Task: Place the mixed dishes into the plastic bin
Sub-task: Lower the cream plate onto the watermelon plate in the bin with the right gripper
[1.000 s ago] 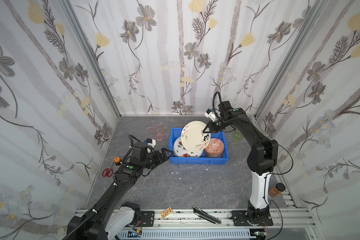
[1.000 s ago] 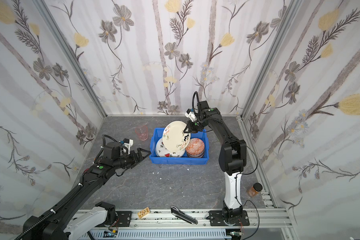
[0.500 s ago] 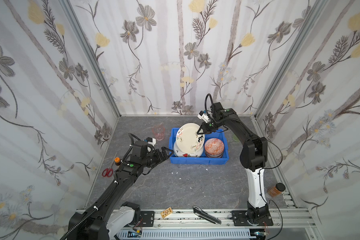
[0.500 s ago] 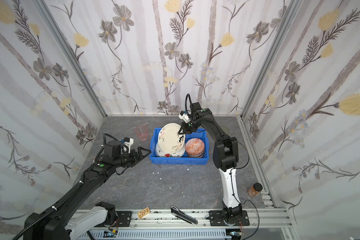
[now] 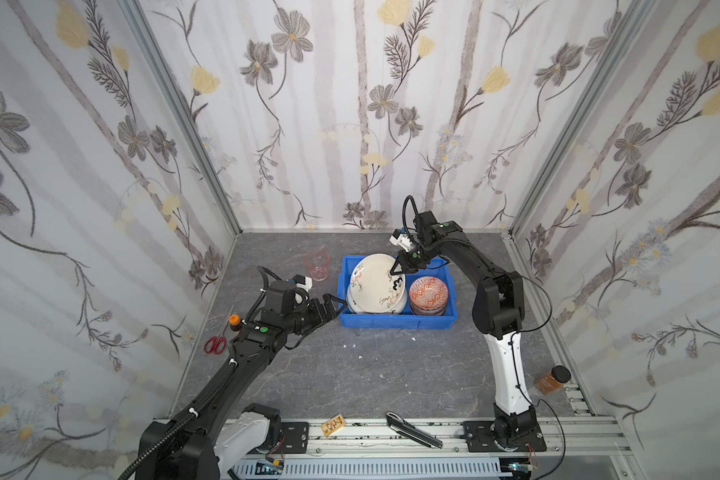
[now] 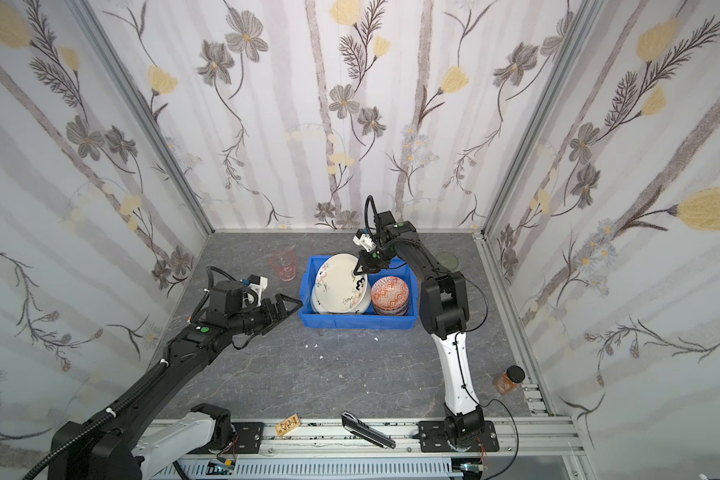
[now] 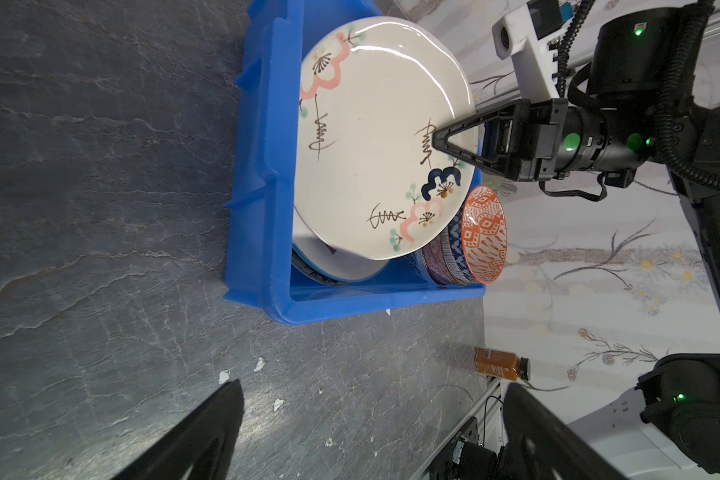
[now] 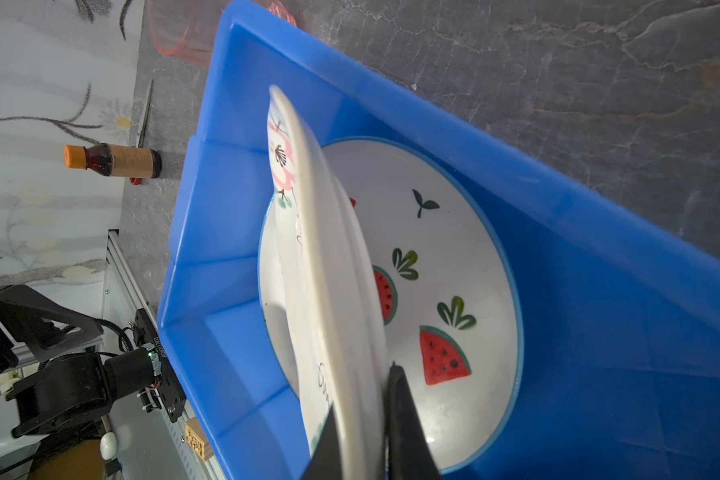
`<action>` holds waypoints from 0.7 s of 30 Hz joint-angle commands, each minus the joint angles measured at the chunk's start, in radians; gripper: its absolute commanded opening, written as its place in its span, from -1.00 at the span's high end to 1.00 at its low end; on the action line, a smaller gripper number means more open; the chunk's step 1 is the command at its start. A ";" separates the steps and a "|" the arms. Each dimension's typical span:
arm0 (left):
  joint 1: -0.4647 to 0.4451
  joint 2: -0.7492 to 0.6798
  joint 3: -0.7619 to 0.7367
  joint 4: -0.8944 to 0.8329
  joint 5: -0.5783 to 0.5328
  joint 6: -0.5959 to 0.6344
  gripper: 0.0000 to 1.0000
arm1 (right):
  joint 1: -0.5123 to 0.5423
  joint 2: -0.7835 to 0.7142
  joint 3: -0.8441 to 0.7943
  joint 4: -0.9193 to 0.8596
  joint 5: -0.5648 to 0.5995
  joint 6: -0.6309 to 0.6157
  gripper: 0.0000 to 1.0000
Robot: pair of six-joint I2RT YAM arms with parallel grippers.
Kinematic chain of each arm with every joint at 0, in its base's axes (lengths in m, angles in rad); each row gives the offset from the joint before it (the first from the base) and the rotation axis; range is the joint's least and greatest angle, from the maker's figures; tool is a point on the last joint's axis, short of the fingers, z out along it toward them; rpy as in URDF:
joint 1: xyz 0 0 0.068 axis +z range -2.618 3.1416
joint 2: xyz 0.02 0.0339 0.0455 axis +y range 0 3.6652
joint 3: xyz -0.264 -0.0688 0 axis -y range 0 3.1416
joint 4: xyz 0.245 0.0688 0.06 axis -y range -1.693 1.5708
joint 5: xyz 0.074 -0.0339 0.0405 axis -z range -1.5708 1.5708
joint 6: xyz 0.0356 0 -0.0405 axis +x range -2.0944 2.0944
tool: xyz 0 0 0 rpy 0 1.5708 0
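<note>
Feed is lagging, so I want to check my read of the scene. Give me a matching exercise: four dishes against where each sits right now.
Things:
1 cream floral plate
2 watermelon plate
3 orange bowl
4 pink tumbler

Places:
A on the table outside the blue bin
B lying flat in the bin
C tilted, gripped at its rim by the right gripper
D atop stacked bowls in the bin

Pairs: 1-C, 2-B, 3-D, 4-A.

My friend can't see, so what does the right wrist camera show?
The right gripper pinches the rim of a cream plate tilted over a watermelon plate in the blue bin. A pink cup and brown bottle sit outside.
</note>
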 commanded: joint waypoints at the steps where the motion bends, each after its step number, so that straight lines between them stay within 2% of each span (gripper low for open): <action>1: 0.001 0.002 0.009 0.008 -0.003 0.010 -1.00 | 0.000 0.014 0.014 0.015 -0.077 -0.037 1.00; 11: 0.001 0.002 0.006 0.008 -0.005 0.006 -1.00 | -0.003 0.051 0.014 0.024 -0.069 -0.061 0.67; 21: 0.002 0.015 0.009 0.008 -0.005 0.005 -1.00 | -0.012 0.071 0.014 0.022 -0.034 -0.076 0.52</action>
